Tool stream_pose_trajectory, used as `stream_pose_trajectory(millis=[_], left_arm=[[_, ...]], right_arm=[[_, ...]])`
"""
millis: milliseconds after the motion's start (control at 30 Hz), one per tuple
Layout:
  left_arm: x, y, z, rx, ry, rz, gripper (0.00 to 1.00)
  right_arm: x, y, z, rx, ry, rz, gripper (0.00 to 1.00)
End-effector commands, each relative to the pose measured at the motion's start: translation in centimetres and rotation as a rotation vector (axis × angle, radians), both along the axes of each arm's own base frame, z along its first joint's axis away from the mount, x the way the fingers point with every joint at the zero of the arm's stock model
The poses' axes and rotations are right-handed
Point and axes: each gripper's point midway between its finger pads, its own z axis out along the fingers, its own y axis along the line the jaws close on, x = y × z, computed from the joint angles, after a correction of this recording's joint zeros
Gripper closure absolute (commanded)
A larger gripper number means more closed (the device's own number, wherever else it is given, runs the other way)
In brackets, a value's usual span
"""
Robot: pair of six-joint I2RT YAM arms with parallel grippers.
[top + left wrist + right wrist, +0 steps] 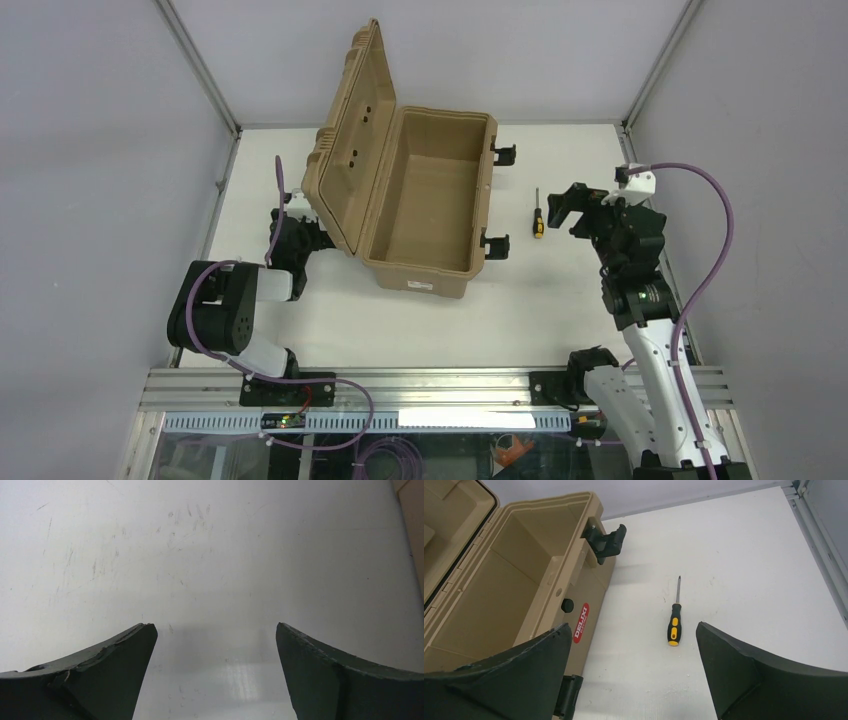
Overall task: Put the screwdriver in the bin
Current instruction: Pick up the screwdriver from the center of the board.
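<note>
Two arms flank the open bin [430, 205] on the white tabletop [560, 300]. At the left, the left fingers [110, 675] hang spread wide over bare tabletop, gripping nothing, just beside the bin's raised lid [355, 140]. Black latches [497, 243] hang off the bin's right wall. Right of that wall and apart from it, the screwdriver [538, 215] lies flat on the tabletop, handle toward the arms, shaft pointing away. Farther right, the right fingers [749, 675] are spread wide and empty, near the handle without touching it.
</note>
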Motion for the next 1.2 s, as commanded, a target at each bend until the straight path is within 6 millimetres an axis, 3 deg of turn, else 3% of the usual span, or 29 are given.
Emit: stream_pose_trajectory(millis=[0,400,500,800,1033,1167], left_arm=[[0.7,0.0,2.2,-0.018,-0.08,-0.003,0.01],[0.7,0.1,2.2,-0.018,-0.08,-0.002,0.01],[0.7,0.0,2.3,-0.018,-0.081,-0.003,0.01],[0.7,0.0,2.3,-0.018,-0.081,-0.004,0.01],[0.7,0.0,2.2,-0.018,-0.079,-0.003,0.01],[0.7,0.0,2.3,-0.018,-0.082,-0.003,0.01]], right_arm=[[0.1,-0.7,1.5,-0.007,-0.036,-0.034,0.01],[0.2,0.2,2.3,0.03,-0.071,0.006,0.01],[0.1,1.2,3.0,0.046,-0.084,0.061,0.01],[-0.1,2.6,6.5,0.044,-0.084,0.14,0.01],[1.9,1.6,9.6,0.006,-0.03,0.083,0.01],[4.0,0.8,10.2,-0.024,0.038,0.03,0.01]])
